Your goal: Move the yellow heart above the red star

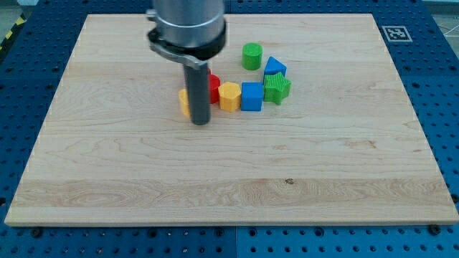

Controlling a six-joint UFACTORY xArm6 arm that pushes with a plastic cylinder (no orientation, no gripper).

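Camera view shows my tip (200, 122), a bare rod pinching nothing, touching the yellow heart (185, 102) beside the red star (213, 87), mid-push; next it must nudge the heart toward the view's top.

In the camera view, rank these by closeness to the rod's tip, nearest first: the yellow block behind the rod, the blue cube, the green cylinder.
My tip sits left of the cluster.
1. Yellow block, partly hidden behind the rod, just upper left of the tip.
2. Blue cube, to the right.
3. Green cylinder, toward the view's top right.
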